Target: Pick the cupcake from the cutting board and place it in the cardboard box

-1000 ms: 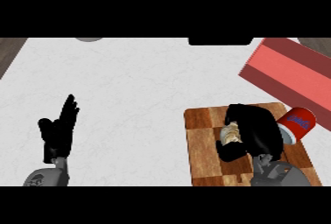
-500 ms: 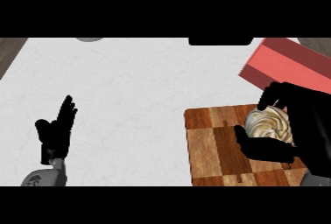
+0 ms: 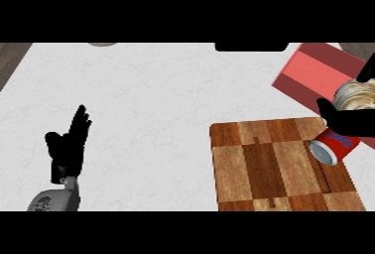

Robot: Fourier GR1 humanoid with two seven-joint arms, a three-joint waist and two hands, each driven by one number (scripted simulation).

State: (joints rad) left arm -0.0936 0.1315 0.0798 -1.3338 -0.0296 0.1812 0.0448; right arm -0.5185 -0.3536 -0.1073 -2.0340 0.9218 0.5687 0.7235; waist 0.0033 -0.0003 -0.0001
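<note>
Right robot hand (image 3: pixel 350 121) holds cupcake (image 3: pixel 356 95); can (image 3: pixel 332 146) label unreadable.

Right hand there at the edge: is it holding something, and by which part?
Yes, the right hand holds the cupcake, fingers curled round its lower sides; the frosted top shows. The left hand holds nothing.

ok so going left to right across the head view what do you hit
left hand, open and resting → cutting board → can lying at the board's right edge. The cupcake, right hand and box overlap at the far right.
</note>
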